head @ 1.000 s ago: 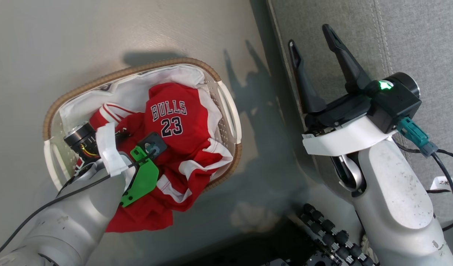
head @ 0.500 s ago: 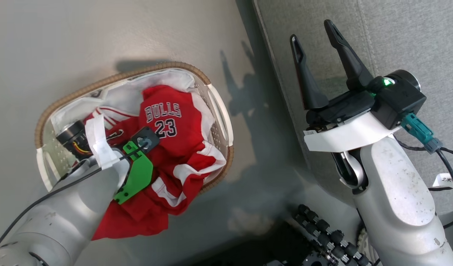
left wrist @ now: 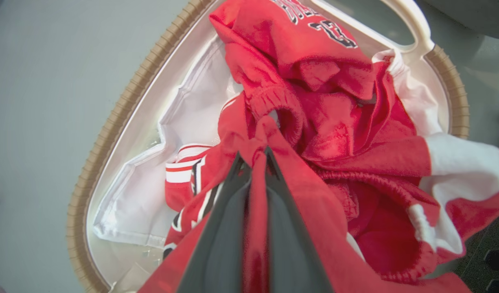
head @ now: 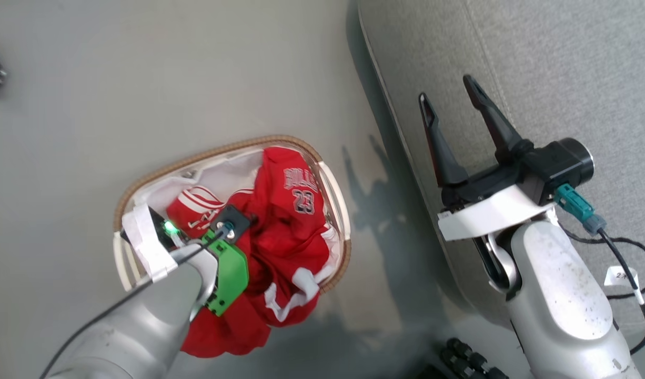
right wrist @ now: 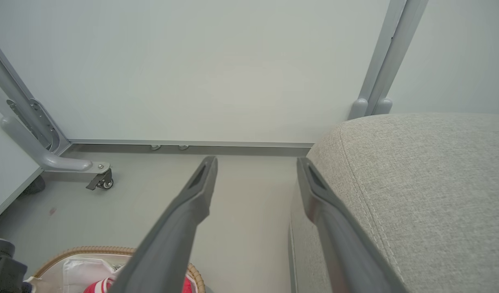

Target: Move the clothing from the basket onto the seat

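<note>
Red clothing (head: 288, 231) with white trim and a "23" fills the oval basket (head: 280, 145) on the floor and spills over its near rim. In the left wrist view my left gripper (left wrist: 255, 156) is shut on a fold of the red clothing (left wrist: 327, 122), above the basket's brown rim (left wrist: 111, 130). In the head view the left arm hides that gripper's fingers inside the basket. My right gripper (head: 449, 97) hangs open and empty over the edge of the grey seat (head: 559, 68); the right wrist view shows the same gripper (right wrist: 255, 165) beside the seat (right wrist: 428, 183).
Grey floor surrounds the basket. A white wall panel with a grey frame and a caster foot (right wrist: 101, 179) stands behind. My wheeled base (head: 467, 358) shows at the lower edge, between basket and seat. A white liner (left wrist: 180, 118) lines the basket.
The head camera has shifted, so the basket sits lower in view. My left gripper has shut on the red clothing and pulled it up; the garment is more bunched. The right gripper stays open.
</note>
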